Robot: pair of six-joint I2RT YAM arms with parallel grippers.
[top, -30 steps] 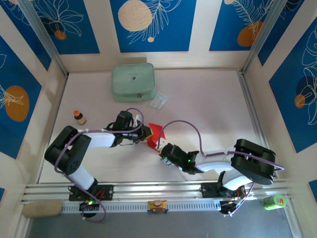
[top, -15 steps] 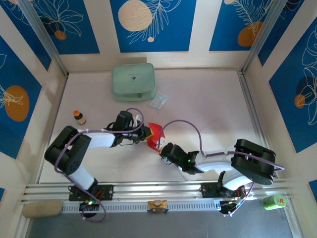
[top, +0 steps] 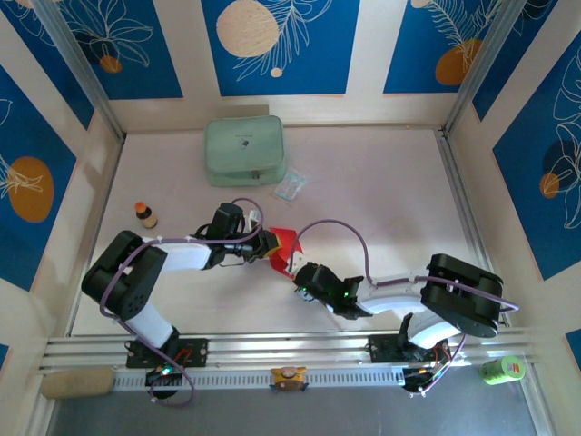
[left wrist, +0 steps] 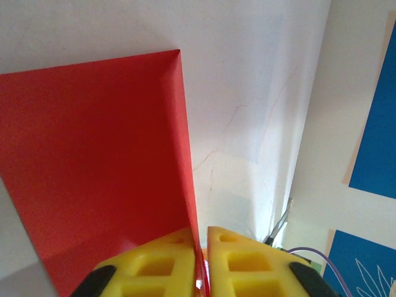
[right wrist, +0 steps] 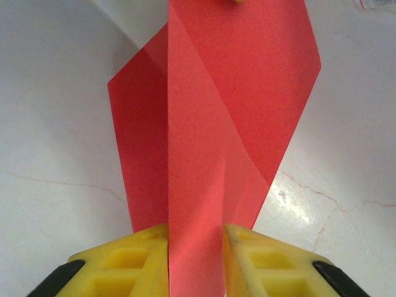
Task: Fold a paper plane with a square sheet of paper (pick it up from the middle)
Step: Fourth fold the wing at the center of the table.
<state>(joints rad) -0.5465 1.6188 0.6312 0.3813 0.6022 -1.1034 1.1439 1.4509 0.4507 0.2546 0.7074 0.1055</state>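
Pale table (top: 390,209) between blue-patterned walls (top: 281,45); left tool (left wrist: 201,234) pinches the red sheet (right wrist: 241,93), right tool is part open around it

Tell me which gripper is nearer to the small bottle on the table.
Left. The left gripper is right of the small bottle, pinching the red paper; the right gripper lies farther right and closer to the arm bases, part open around that paper.

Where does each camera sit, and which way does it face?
Top external: above and behind the left arm and right arm, looking down at the table and red paper.
Left wrist: on that arm, facing past the left tool onto the paper.
Right wrist: same, past the right tool.
Shared: all see the red paper.
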